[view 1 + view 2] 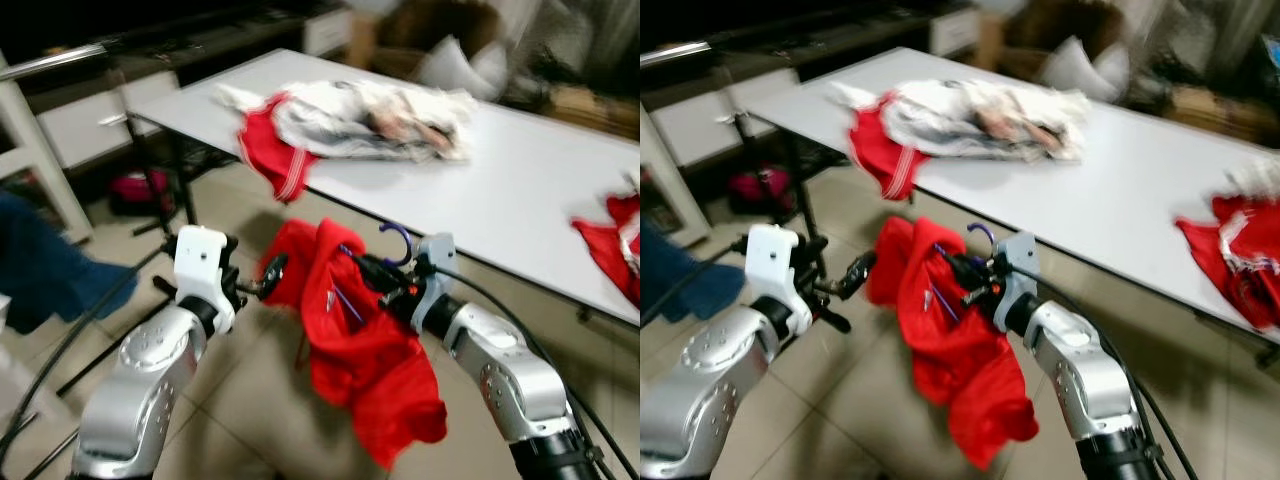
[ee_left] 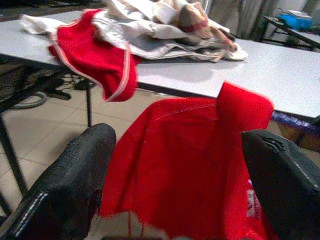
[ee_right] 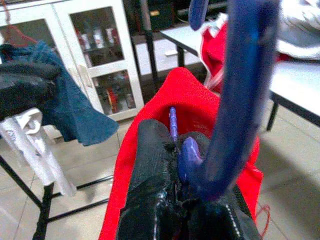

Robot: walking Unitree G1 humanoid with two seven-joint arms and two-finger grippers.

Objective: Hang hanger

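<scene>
A blue plastic hanger carries a red garment that droops toward the floor in front of the white table. My right gripper is shut on the hanger's neck, just below the hook. My left gripper is open at the garment's left shoulder. In the left wrist view its black fingers stand wide apart, with the red cloth just beyond them.
A white table ahead holds a pile of white and red clothes and another red garment at its right edge. A rack bar is at the far left with a blue garment hanging. Black rack legs cross the tiled floor.
</scene>
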